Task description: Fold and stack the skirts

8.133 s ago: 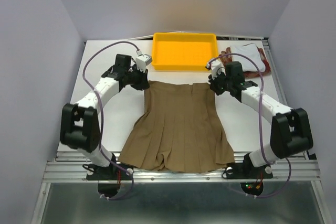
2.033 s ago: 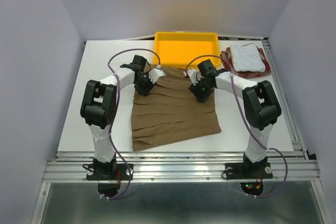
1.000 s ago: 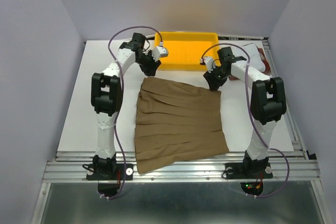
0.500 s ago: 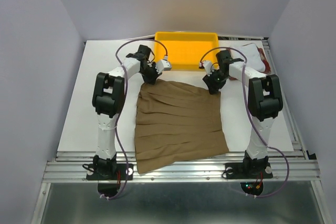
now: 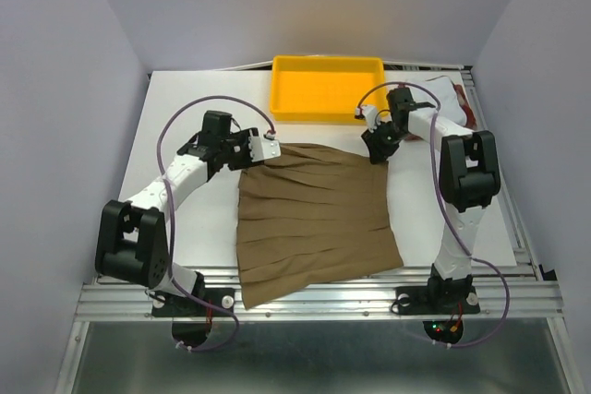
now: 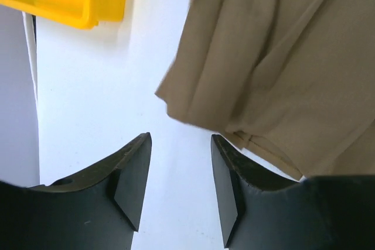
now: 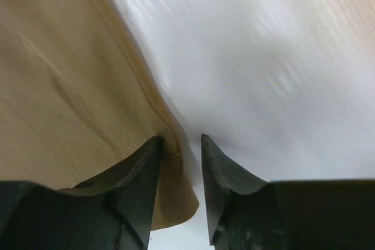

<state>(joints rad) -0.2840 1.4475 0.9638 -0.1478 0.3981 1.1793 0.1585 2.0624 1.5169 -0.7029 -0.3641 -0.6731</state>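
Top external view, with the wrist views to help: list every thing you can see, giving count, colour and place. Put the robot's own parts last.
pleated skirt: 1, tan-brown, flat in the middle of the table
tray: 1, yellow, far edge, centre
white skirt: 1, white, far right corner, on the checked skirt
checked skirt: 1, red showing, far right corner, mostly hidden
table: 1, white
arms: 2, white and black, near edge
left hand: 1, black, open, beside pleated skirt's far left corner
right hand: 1, black, open, at its far right corner

Left gripper point(image 5: 257, 149): swung toward 8 o'clock, away from the yellow tray point(image 5: 319, 116), jaws reopened
Right gripper point(image 5: 376, 149): jaws opening at tan skirt point(image 5: 314, 219) 1 o'clock corner
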